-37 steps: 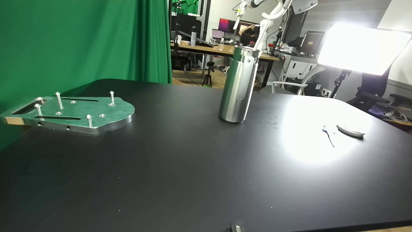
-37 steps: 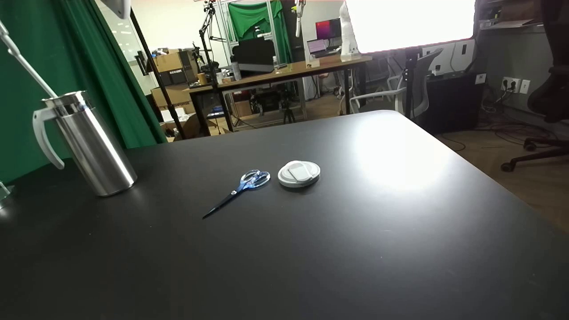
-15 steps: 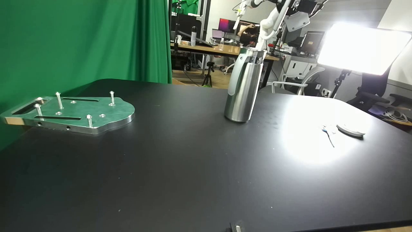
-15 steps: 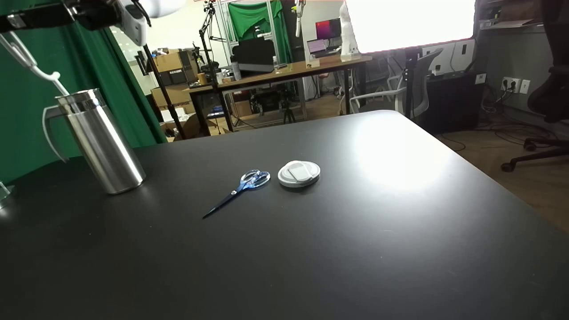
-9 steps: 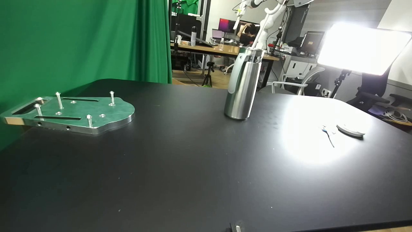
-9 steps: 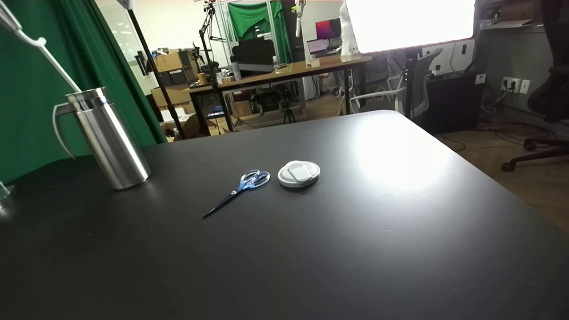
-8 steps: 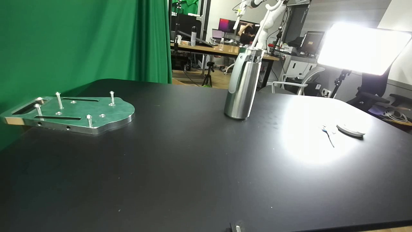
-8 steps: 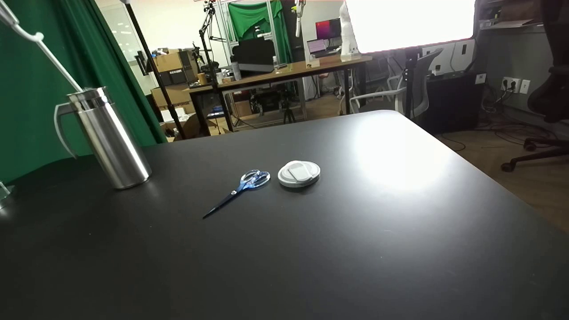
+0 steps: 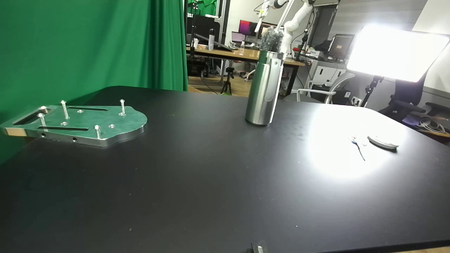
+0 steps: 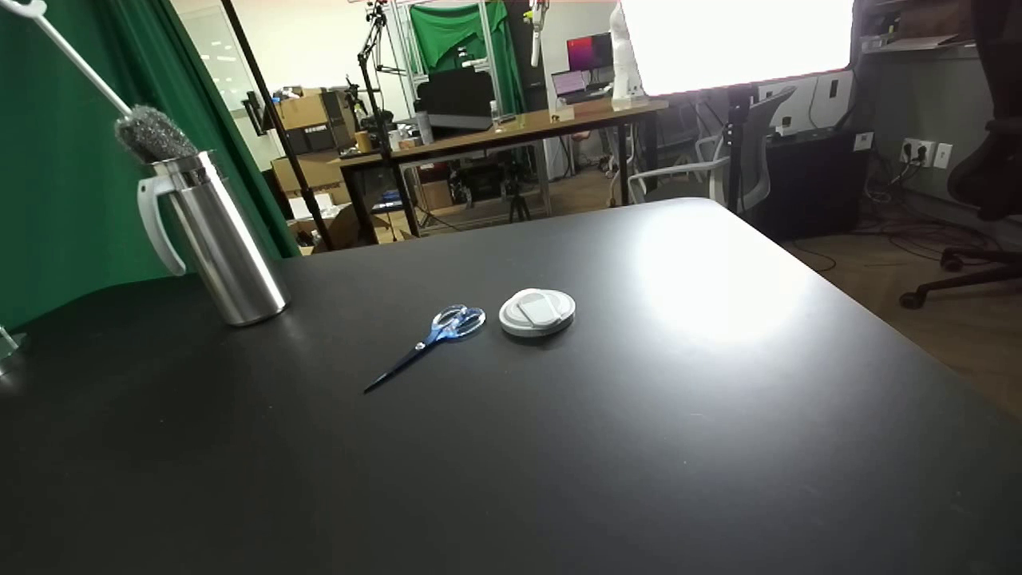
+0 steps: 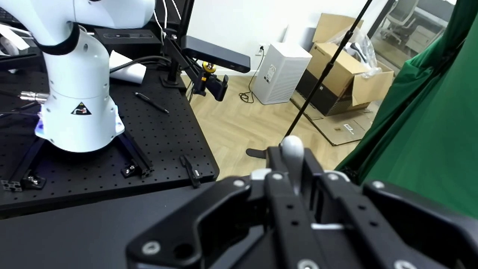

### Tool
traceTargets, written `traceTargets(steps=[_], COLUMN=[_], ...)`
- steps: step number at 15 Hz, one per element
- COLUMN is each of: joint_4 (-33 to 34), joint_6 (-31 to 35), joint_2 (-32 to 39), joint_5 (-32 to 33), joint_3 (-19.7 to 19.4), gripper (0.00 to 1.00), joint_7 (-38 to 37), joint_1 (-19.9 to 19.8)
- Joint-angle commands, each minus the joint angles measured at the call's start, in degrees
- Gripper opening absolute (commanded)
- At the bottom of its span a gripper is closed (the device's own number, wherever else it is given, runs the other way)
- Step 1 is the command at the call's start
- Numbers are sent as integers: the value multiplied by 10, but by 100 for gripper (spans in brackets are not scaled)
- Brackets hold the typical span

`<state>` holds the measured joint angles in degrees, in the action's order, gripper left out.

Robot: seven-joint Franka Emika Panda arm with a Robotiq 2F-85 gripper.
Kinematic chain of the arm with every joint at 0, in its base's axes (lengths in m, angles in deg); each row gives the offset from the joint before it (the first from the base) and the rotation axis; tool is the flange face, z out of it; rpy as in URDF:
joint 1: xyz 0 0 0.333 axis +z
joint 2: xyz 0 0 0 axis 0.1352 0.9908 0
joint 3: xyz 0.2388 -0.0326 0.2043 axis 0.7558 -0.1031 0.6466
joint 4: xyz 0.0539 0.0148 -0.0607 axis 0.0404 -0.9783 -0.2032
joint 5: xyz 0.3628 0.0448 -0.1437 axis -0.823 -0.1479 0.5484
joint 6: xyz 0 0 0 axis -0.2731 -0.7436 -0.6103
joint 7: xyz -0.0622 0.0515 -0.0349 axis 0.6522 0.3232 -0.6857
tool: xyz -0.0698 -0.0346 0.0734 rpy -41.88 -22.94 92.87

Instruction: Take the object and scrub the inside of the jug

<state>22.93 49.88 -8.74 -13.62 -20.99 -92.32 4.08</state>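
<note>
The jug (image 9: 262, 95) is a tall brushed-steel cylinder with a pale grey handle. It stands on the black table and also shows in an exterior view (image 10: 231, 247). The brush has a grey bristled head (image 10: 153, 134) and a thin white handle. The head sticks partly out of the jug's mouth; its lower end is hidden inside. The brush head also shows in an exterior view (image 9: 272, 39). In the wrist view my gripper (image 11: 294, 164) is shut on the white brush handle, whose rounded end (image 11: 292, 146) shows between the fingers. The gripper is out of both exterior views.
Blue-handled scissors (image 10: 431, 342) and a round white lid (image 10: 537, 312) lie on the table to the jug's right. A metal plate with upright bolts (image 9: 81, 121) lies at the far left in an exterior view. A green curtain (image 9: 91, 45) hangs behind.
The brush has risen, so its bristled head shows above the rim. The jug has slid a little across the table and turned, its handle now facing another way.
</note>
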Motion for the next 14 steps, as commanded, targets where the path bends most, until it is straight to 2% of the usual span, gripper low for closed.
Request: traceTargets(steps=[1,14], joint_4=[9,9], joint_6=[-3,13], joint_2=[11,103], joint_5=[2,14], joint_3=[5,-1], gripper=[4,4], joint_7=[-16,-26], joint_1=[-5,-7])
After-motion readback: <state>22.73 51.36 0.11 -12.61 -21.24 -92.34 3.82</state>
